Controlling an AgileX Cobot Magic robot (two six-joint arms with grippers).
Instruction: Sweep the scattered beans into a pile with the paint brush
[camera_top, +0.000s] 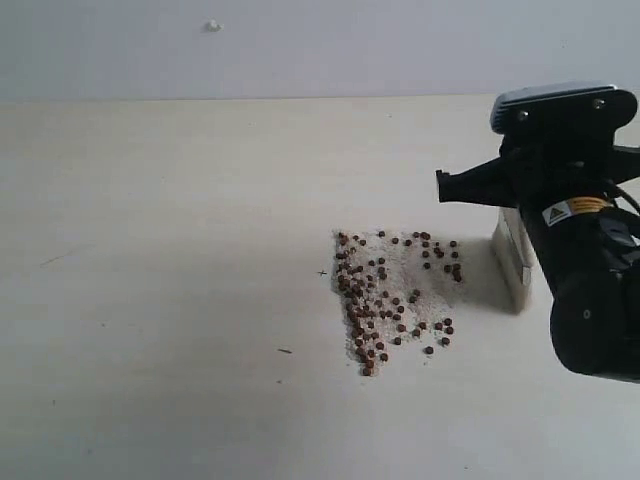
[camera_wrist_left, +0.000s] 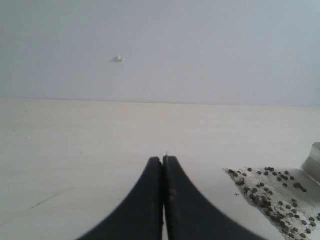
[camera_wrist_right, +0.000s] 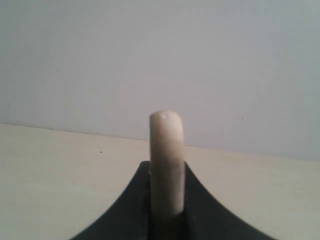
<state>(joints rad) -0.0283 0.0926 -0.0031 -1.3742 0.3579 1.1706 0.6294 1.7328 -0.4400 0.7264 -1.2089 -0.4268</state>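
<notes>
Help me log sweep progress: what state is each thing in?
beans: scattered in a loose patch, not piled.
paint brush: gripped, head down beside the beans.
right gripper: shut on the paint brush handle.
left gripper: shut, empty.

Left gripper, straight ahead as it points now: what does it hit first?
Left gripper, jaws shut, looks clear: bare table ahead, then probably the wall. Beans sit off its line.

Left tool closed, fingertips together; right tool clamped around paint brush
</notes>
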